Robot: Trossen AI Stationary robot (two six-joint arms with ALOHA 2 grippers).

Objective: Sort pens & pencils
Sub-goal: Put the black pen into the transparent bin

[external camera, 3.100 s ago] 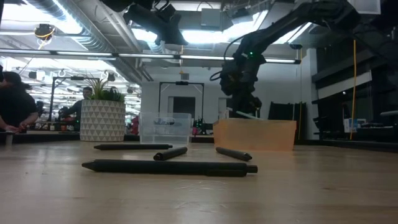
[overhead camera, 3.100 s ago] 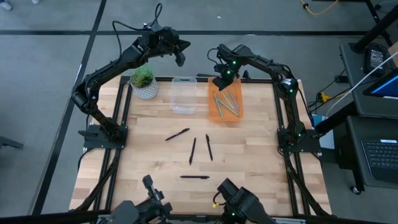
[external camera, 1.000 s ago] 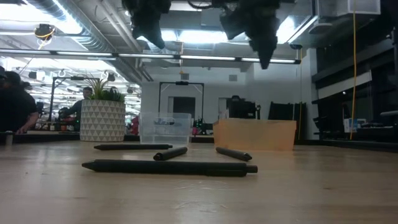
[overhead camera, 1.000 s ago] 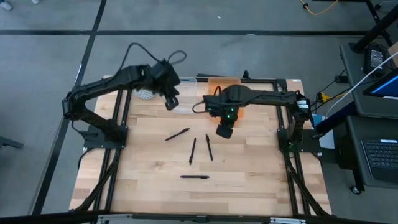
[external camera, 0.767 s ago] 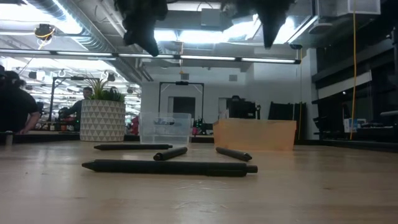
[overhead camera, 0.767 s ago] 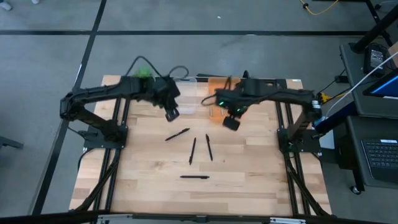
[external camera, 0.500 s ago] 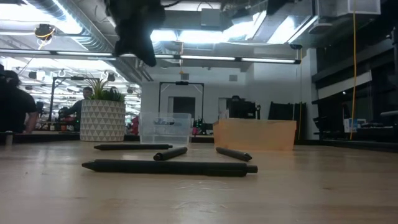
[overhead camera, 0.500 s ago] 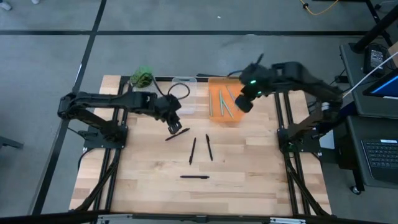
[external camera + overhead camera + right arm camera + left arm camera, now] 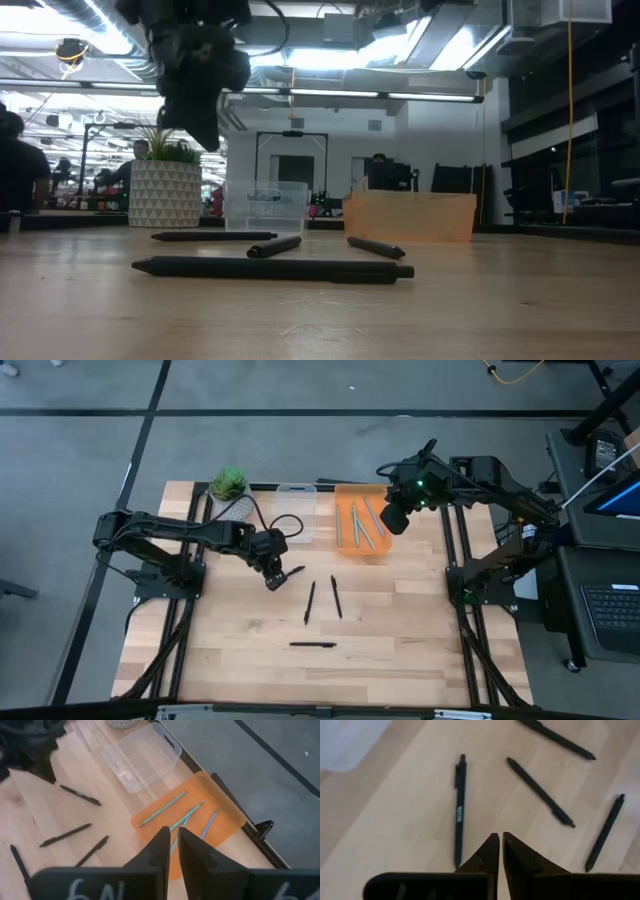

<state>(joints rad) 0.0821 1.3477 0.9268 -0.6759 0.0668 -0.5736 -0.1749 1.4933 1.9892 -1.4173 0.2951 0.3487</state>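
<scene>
Four slim black pens lie loose on the pale wooden tabletop: one slanted black pen nearest the left arm, two near-parallel black pens at mid-table, and a fourth black pen lying crosswise toward the near edge. The pale teal-green pencils rest inside the flat orange plastic tray at the far side, beside an empty clear plastic bin and a small green plant in a white patterned pot. The left claw hangs low over the end of the slanted pen, its fingers pressed together with nothing between them. The right claw sits raised above the orange tray's right edge, its fingers likewise nearly pressed together and holding nothing. In the low view a person shows in the room behind the tabletop.
</scene>
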